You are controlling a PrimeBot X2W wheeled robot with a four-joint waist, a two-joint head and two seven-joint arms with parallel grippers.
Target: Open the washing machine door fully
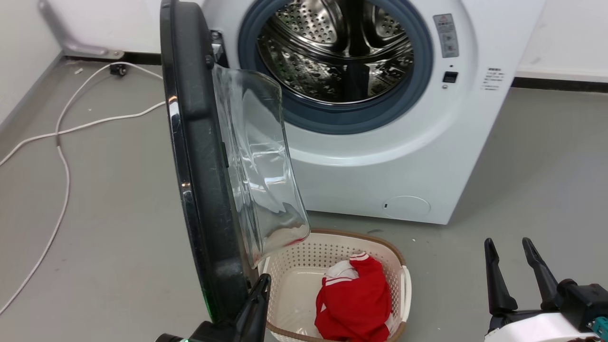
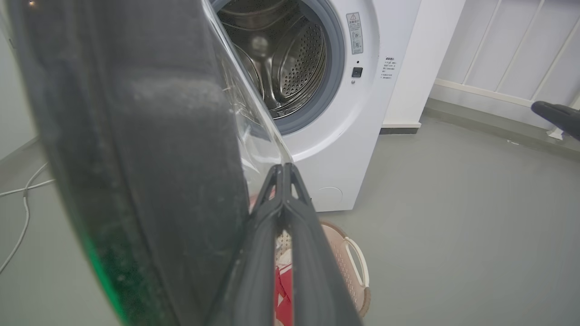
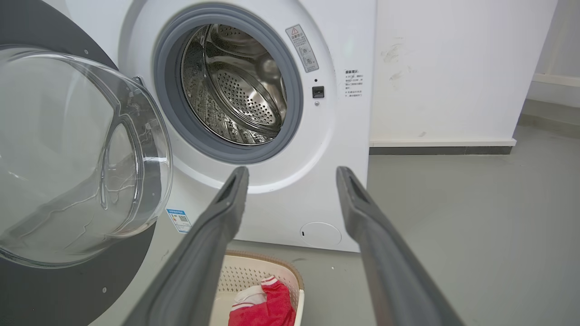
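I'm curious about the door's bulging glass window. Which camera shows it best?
The right wrist view: the glass window nearly faces the camera, most of its bowl visible. The head view shows it side-on, jutting from the washing machine door. The left wrist view catches a sliver beside the door's dark rim.

door (image 1: 204,166) top cropped, basket (image 1: 332,251) part-hidden (behind door) — label (image 1: 446,35) unreadable

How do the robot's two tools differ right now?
The left tool has its fingers pressed together; the right tool holds its fingers spread apart. The left tool sits right beside the door's lower edge, while the right tool hangs over the floor, away from the door. Both have two long dark fingers and hold nothing.
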